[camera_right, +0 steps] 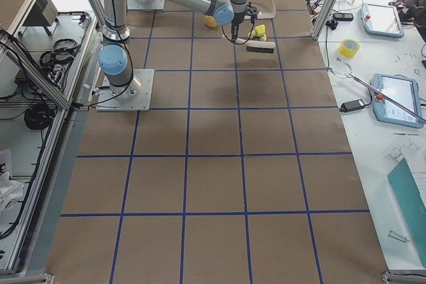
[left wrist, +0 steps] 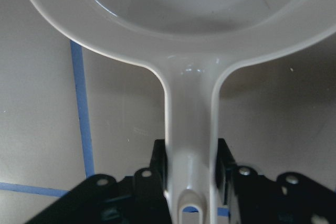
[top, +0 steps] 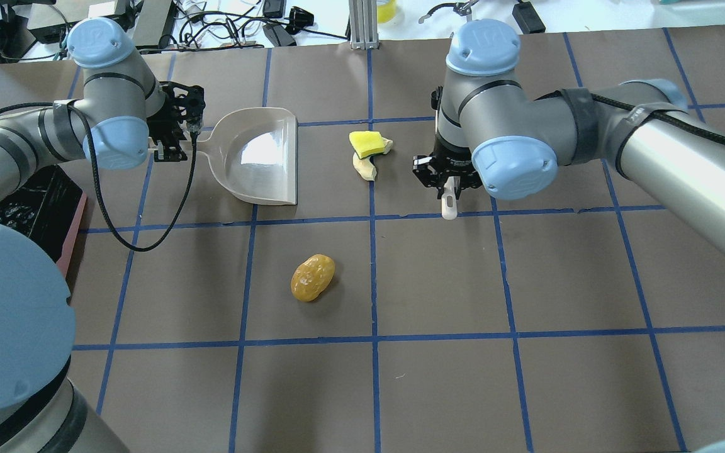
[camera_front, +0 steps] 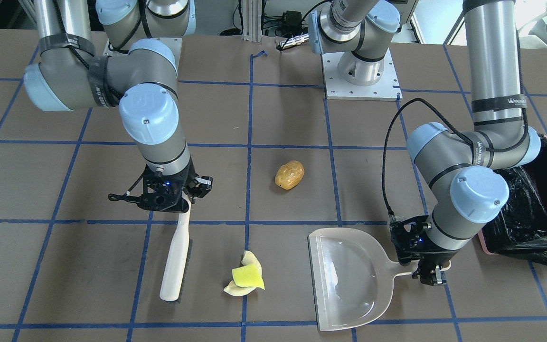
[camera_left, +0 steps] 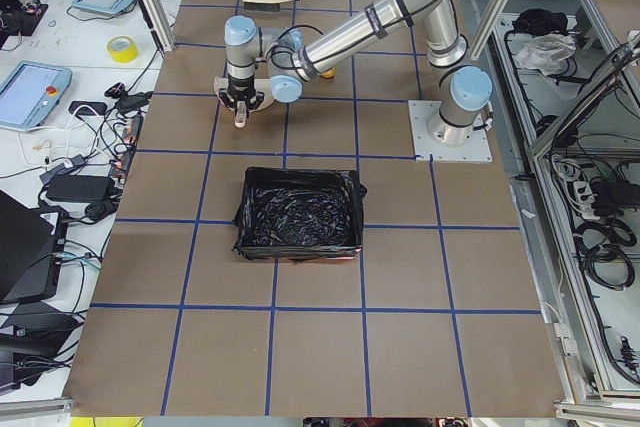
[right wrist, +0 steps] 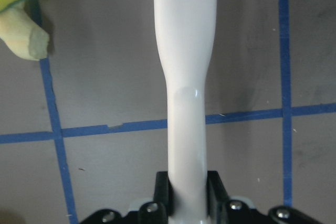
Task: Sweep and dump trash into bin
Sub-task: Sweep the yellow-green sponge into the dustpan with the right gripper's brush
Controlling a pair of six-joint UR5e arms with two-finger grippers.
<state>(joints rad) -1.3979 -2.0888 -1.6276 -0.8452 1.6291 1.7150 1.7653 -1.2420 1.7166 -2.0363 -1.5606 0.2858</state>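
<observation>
My left gripper (camera_front: 428, 275) is shut on the handle of the beige dustpan (camera_front: 349, 280), which lies flat on the table; the wrist view shows the handle (left wrist: 189, 145) between the jaws. My right gripper (camera_front: 174, 199) is shut on the handle of a white brush (camera_front: 176, 261), bristles above the table. The yellow sponge piece (camera_front: 247, 276) with pale peel scraps (camera_front: 235, 289) lies between brush and dustpan. The golden-brown lump (camera_front: 289, 175) lies apart, nearer the robot. The pink bin (top: 75, 229) with black bag (camera_front: 520, 223) stands beside my left arm.
The table is brown with blue tape grid lines (top: 372, 251). The arm bases (camera_front: 361, 71) stand on plates at the robot's edge. Cables and tablets lie on the side benches beyond the table's ends (camera_left: 40, 97).
</observation>
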